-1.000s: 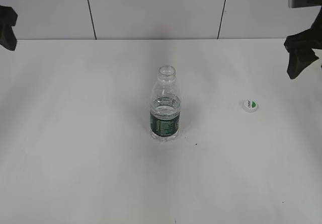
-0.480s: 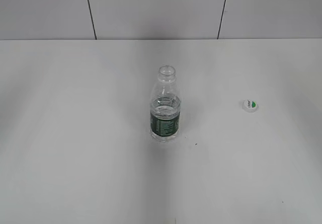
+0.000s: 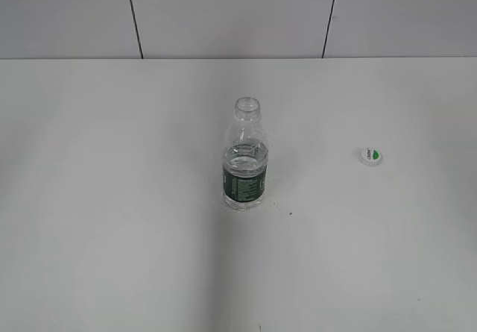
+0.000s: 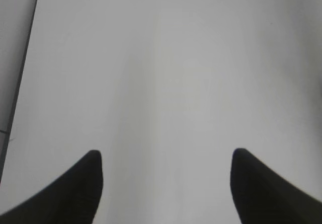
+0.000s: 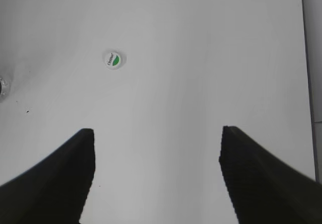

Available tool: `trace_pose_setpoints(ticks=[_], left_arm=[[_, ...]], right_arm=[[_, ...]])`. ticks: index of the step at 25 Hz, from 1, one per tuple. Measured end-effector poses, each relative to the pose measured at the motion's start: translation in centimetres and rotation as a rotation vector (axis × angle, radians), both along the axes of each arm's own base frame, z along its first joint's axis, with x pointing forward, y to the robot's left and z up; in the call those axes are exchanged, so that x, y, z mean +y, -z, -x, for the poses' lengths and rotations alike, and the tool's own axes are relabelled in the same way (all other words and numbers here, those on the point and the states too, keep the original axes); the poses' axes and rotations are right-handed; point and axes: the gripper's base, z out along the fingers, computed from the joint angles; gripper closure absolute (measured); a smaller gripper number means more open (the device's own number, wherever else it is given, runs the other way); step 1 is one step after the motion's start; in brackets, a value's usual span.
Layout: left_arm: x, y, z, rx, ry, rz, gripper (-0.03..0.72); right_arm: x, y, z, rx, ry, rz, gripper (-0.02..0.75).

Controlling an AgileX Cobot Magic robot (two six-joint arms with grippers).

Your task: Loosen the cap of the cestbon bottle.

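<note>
While off the bottle, lay cap well right; kept both hands spread, empty.

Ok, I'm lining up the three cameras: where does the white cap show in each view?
Exterior view: the cap lies on the table, right of the bottle, apart from it.
Left wrist view: not in it.
Right wrist view: the cap lies upper left, ahead of the open jaws.
Shared landmark: the cap's green half-circle mark.
</note>
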Motion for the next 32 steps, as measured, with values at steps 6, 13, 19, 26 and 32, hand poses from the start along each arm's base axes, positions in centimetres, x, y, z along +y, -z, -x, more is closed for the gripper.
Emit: trace_pose_setpoints(ticks=[6,13,19,26,32], left_arm=[[0.6,2.2,5.5,-0.075,-0.001,0.007,0.211],[0.8,4.9,10.5,-0.185,0.012,0.043,0.214],[0.7,7.4,12.8,-0.237,0.030,0.080,0.214],[1.0,8.4,15.9,-0.390,0.057,0.075,0.214],[1.0,8.8,16.3,-0.406,0.090,0.039,0.214]], right_arm=[[-0.6,0.3,5.5,-0.059,0.012,-0.015,0.150],[-1.3,1.7,12.3,-0.162,0.017,-0.024,0.150],[-1.9,4.2,17.9,-0.275,0.019,-0.038,0.150],[-2.4,7.6,22.5,-0.399,0.020,-0.052,0.150],[-2.5,9.8,24.9,-0.496,0.009,-0.080,0.150]])
